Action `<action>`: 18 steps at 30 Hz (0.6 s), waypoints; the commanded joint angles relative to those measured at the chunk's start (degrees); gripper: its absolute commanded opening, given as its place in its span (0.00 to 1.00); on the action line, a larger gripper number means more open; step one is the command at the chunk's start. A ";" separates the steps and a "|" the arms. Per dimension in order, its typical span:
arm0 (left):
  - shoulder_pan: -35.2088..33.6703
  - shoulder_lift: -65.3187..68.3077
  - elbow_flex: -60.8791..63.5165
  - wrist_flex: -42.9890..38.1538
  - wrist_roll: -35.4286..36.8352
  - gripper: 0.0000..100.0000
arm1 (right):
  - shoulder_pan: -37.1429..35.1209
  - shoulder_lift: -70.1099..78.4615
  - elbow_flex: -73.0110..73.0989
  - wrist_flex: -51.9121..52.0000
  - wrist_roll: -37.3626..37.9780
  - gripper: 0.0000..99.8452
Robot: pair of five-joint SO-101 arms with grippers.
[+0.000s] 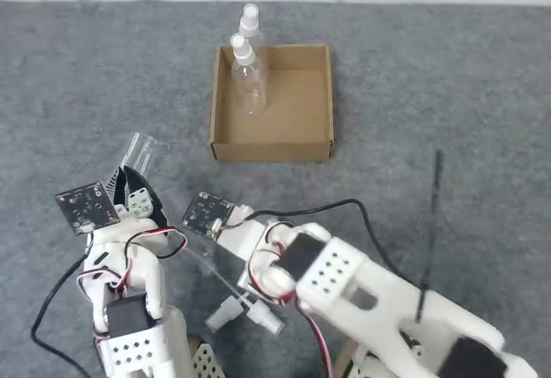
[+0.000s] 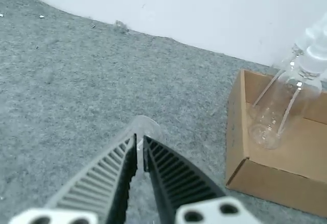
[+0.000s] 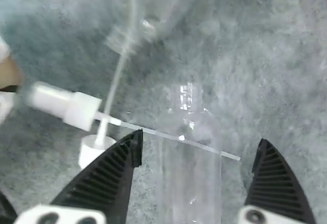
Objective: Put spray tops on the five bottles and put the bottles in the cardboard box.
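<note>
The worktop (image 1: 448,77) is covered in grey, felt-like matting. An open cardboard box (image 1: 272,148) sits on it toward the far edge. Toward the near edge lie a white spray top (image 1: 225,314) and a second spray top (image 1: 265,319) — dip tubes attached — beside a clear bottle (image 3: 190,175) on its side.

The desk (image 1: 448,77) wears rough, matt grey carpet-like cloth, the cardboard box (image 1: 272,149) is dull brown paperboard, the bottles (image 1: 253,85) are clear glossy plastic, their spray tops (image 3: 66,106) smooth white plastic, the jaws ribbed matt black plastic.
</note>
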 commanded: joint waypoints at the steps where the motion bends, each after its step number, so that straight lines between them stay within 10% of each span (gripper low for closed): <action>1: -0.09 -0.97 -0.92 -1.67 -0.44 0.01 | 3.38 5.67 -3.52 -1.45 1.32 0.29; 18: 0.00 -0.97 -0.84 -1.67 -0.53 0.01 | 4.18 11.21 -6.86 -1.36 3.34 0.29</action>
